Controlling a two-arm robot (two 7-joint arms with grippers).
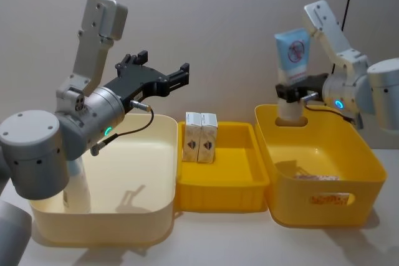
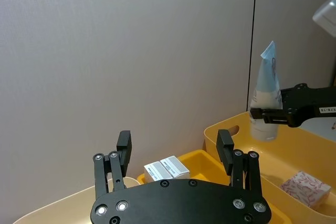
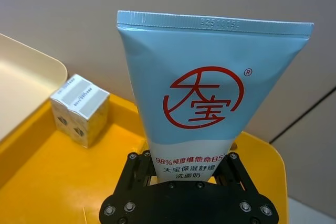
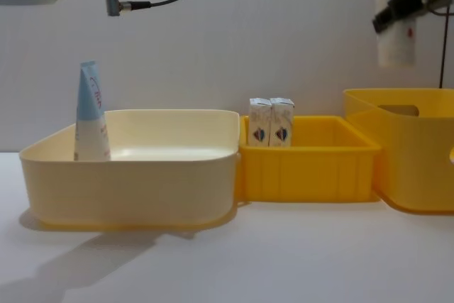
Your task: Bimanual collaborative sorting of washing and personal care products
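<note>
Squeeze tube (image 1: 293, 51) clamped upright, cap down, in right gripper (image 1: 293, 90), high above far edge of right yellow tub (image 1: 324, 179). Left gripper (image 1: 167, 78) spread wide, holding nothing, above cream tub (image 1: 124, 216). Likely to tilt or slip during transfer, given grip low near cap.

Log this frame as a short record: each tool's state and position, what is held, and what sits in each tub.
left tool: open, empty, raised above the cream tub
right tool: shut on held tube, upright, above the right yellow tub
cream tub: one standing tube
middle yellow tub: two white cartons, upright, side by side
right yellow tub: one pink-printed carton
</note>
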